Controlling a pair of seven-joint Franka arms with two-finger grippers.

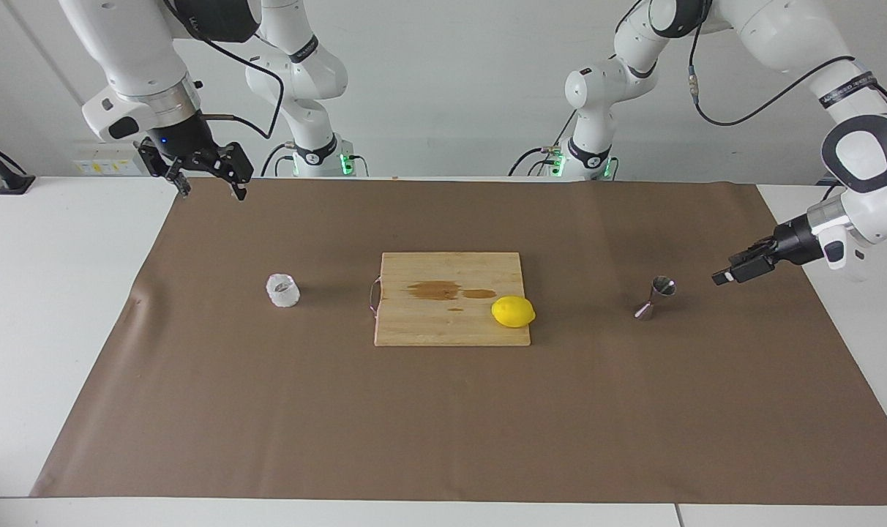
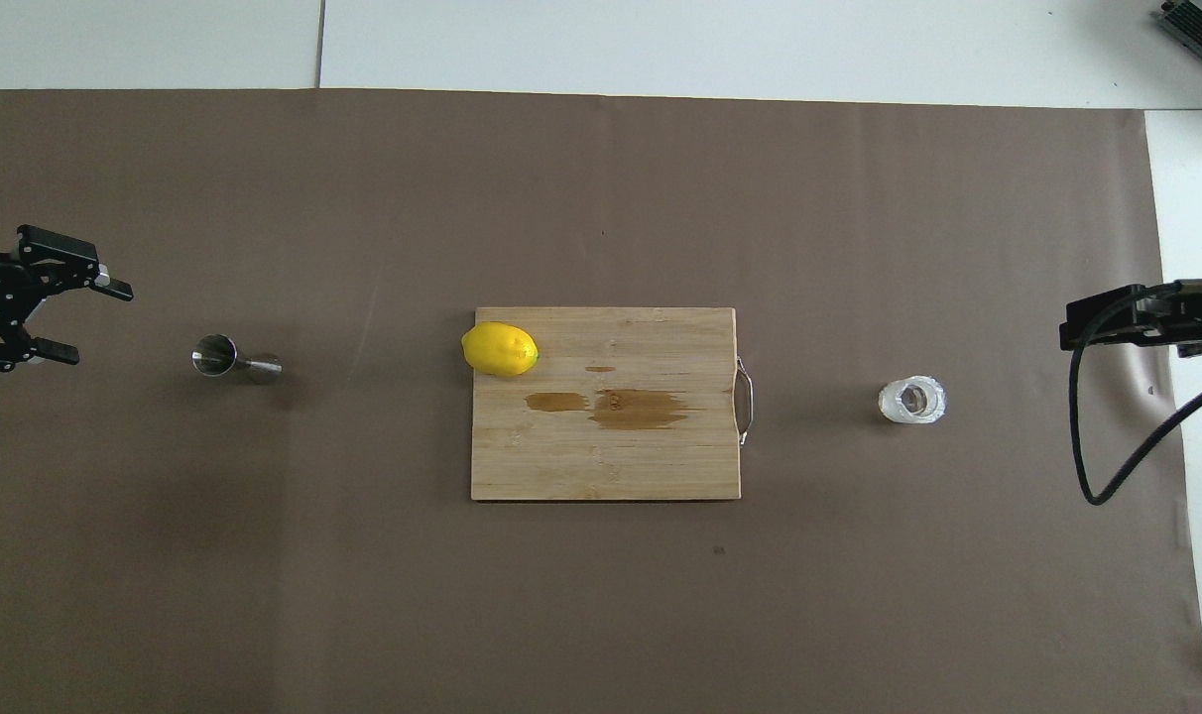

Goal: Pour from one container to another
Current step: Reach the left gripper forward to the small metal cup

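While the right gripper (image 1: 208,185) is waiting released above the tabletop's edge, the left gripper (image 2: 83,322) is hanging released beside the upright jigger (image 1: 656,297); the cup (image 1: 282,290) is standing apart.

A brown paper sheet (image 1: 443,410) covered most of the white bench (image 1: 48,293), leaving bare white margins at both ends and along the edge farthest from the robots; a wooden cutting board (image 1: 443,322) lay flat at the middle of the sheet, with a thin metal handle (image 1: 373,294) on its short edge toward the right arm's end; a dark wet-looking stain (image 1: 443,290) marked the board's surface, in two larger patches and a small spot; a yellow lemon (image 1: 513,312) rested on the board at the corner toward the left arm's end and farther from the robots, slightly overhanging the board's edge.
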